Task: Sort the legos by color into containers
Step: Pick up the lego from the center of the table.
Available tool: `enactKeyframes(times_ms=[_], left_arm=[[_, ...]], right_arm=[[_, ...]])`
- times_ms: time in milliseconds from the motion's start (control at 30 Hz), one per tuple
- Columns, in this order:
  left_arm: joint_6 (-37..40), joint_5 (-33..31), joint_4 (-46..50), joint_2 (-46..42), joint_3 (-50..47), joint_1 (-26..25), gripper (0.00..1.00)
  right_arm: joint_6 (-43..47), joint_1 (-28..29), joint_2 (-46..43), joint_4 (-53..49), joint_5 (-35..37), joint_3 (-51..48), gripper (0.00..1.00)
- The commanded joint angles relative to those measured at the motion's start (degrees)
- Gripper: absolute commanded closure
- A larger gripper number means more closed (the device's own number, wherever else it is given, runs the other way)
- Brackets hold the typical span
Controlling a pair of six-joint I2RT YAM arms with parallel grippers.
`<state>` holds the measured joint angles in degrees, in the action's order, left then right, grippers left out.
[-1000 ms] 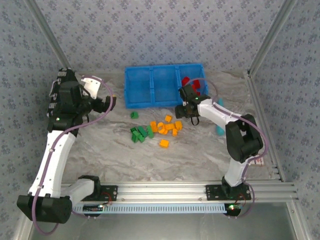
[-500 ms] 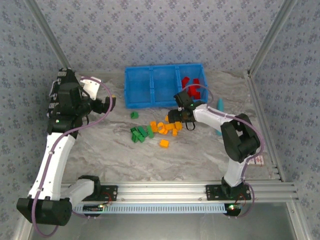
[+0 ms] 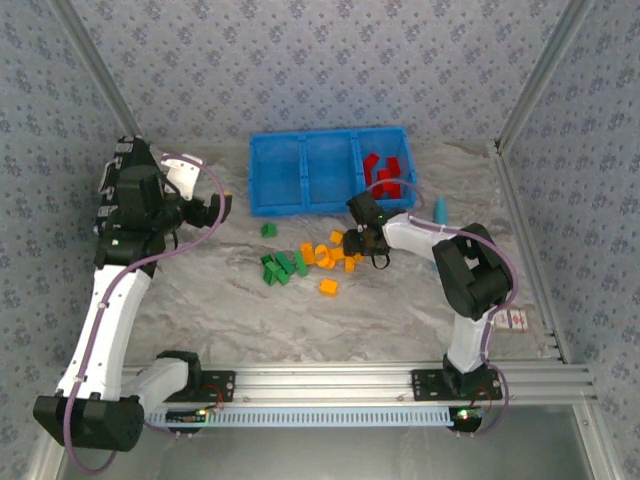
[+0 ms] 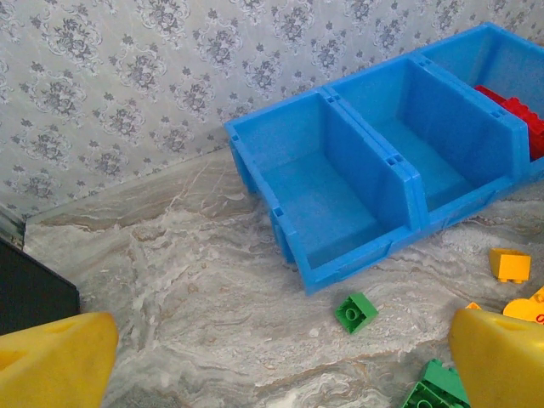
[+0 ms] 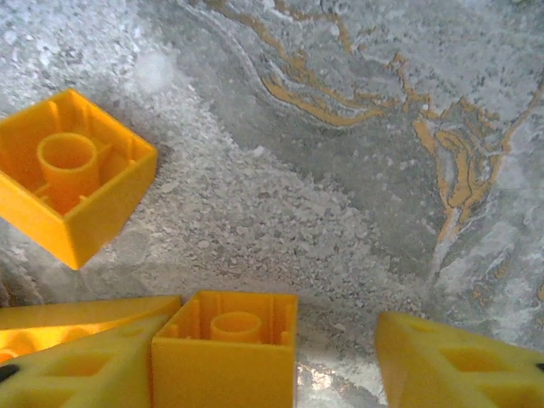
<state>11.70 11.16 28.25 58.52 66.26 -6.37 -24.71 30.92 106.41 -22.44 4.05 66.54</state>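
Seemingly mid-pick with right gripper (image 5: 276,340) spread astride an orange-yellow lego (image 5: 225,353); next, pinch, lift, carry to far blue bin (image 3: 275,205).

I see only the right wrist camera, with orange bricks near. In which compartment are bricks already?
Observer: Red bricks lie in the right compartment of the blue bin.
Operator: And the other two compartments?
Observer: In the left wrist view, the left compartment and the middle compartment look empty.
Operator: Where are the green ones?
Observer: Green bricks lie left of the orange pile.
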Motion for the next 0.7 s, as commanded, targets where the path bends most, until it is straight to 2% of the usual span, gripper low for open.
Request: enactKeyframes(times_ms=[0, 200, 300, 467, 667], left_arm=[[0.1, 0.5, -1.2, -1.1, 0.3, 0.3, 0.0], [0.1, 0.6, -1.2, -1.1, 0.3, 0.3, 0.0], [0.2, 0.5, -1.1, -1.2, 0.4, 0.3, 0.0], [0.8, -0.4, -0.9, -1.3, 0.3, 0.3, 0.0], [2.2, -3.3, -0.8, -2.0, -0.3, 0.4, 0.0]], right_arm=[[-0.6, 0.4, 0.6, -1.8, 1.3, -1.2, 0.46], [0.4, 0.0, 0.7, -3.4, 1.7, 0.1, 0.65], [1.9, -0.5, 0.5, -5.5, 1.9, 3.9, 0.7], [5.6, -1.4, 1.4, -9.7, 2.1, 15.0, 0.73], [9.5, -2.3, 9.6, -12.4, 2.1, 33.2, 0.73]])
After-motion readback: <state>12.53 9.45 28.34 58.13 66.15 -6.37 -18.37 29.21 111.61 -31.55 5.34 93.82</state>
